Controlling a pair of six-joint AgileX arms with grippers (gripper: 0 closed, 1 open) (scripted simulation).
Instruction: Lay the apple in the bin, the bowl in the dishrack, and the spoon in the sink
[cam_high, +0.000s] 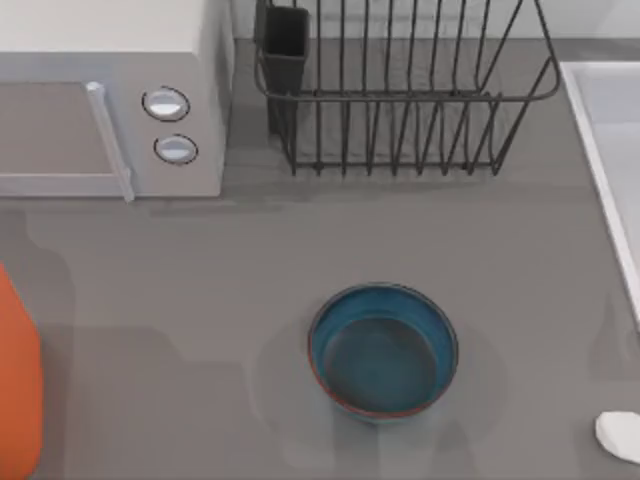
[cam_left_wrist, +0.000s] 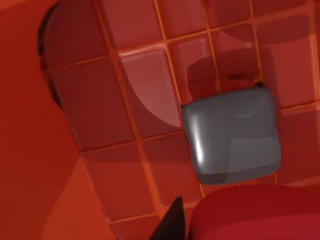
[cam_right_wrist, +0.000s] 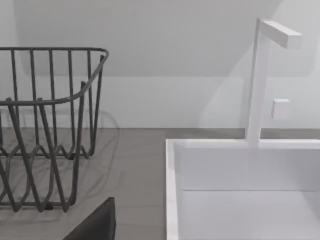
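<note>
The left wrist view looks straight into the bin (cam_left_wrist: 120, 125), onto its orange-red gridded inner floor and one smooth wall, so the left arm hangs over that container with its camera pointing down. A dark finger tip (cam_left_wrist: 170, 225) of the left claw pokes in at the picture's edge, with the apple (cam_left_wrist: 255, 212), a bright red rounded mass, right beside it; whether the claw grips the apple or has let go, I cannot tell. A grey rounded square part (cam_left_wrist: 230, 137) lies against the bin's floor.

The right wrist view faces the sink (cam_right_wrist: 172, 200), its raised white rim and pale basin close by, with a white tap (cam_right_wrist: 260, 75) standing at the back edge. The dishrack (cam_right_wrist: 50, 125) stands beside the sink on the grey tabletop (cam_right_wrist: 135, 165). One dark finger (cam_right_wrist: 97, 225) of the right claw shows low in that picture; how wide the claw stands I cannot tell.

From above, the bowl (cam_high: 384, 350) sits upright near the middle of the tabletop, teal inside and holding nothing. The dishrack's wires hold nothing either. The spoon (cam_high: 620, 435) lies at the right edge of the tabletop, near the sink's rim. A white microwave (cam_high: 110, 100) stands at back left.
</note>
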